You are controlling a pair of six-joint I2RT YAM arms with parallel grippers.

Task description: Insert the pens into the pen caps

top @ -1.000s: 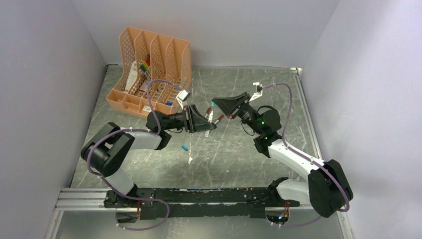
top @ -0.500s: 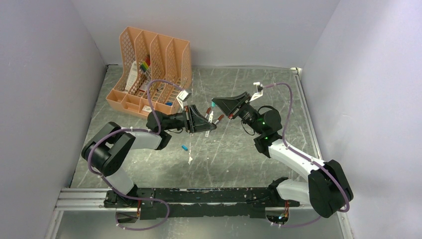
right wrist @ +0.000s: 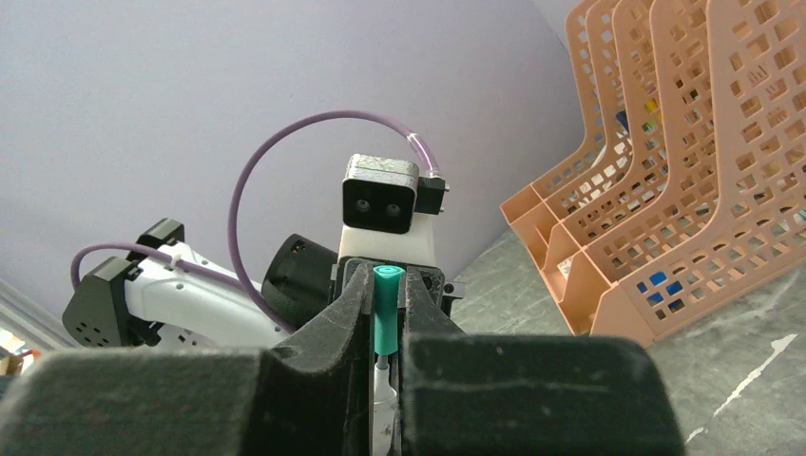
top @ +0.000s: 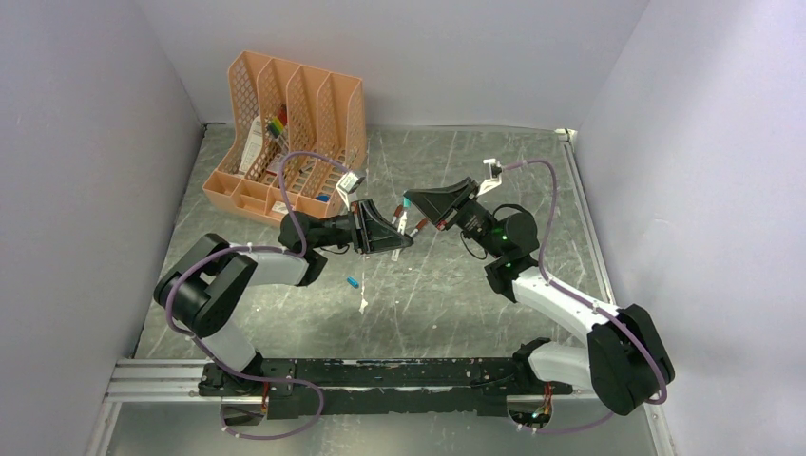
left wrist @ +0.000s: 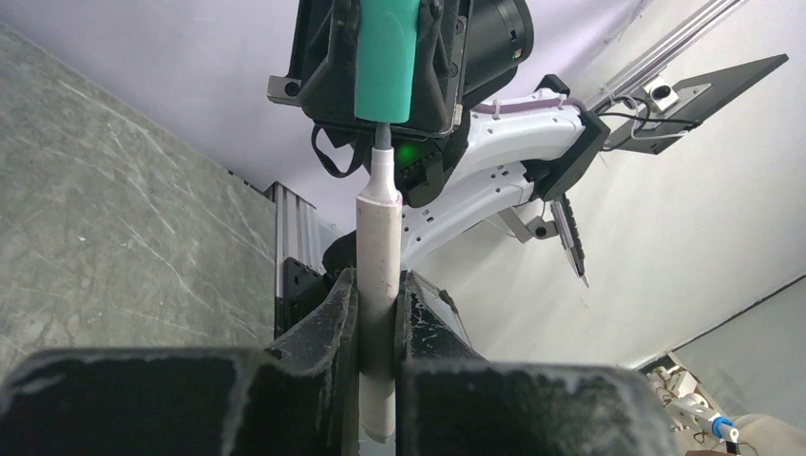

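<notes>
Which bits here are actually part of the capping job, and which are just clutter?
Job: white pen in the left hand; teal cap in the right hand; loose blue cap on the table.
Clutter: orange file organizer; coloured markers inside it.

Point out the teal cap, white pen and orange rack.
teal cap (left wrist: pixel 385 57): left wrist view, its side
white pen (left wrist: pixel 377 242): left wrist view, its barrel
orange rack (right wrist: pixel 623 302): right wrist view, lower wall

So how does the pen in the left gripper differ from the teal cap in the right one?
The pen is a long, slim white barrel; the cap is short, thicker and teal. The pen sits in the left gripper, the cap in the right gripper. Both are clamped, lined up, the pen's tip just at the cap's opening.
</notes>
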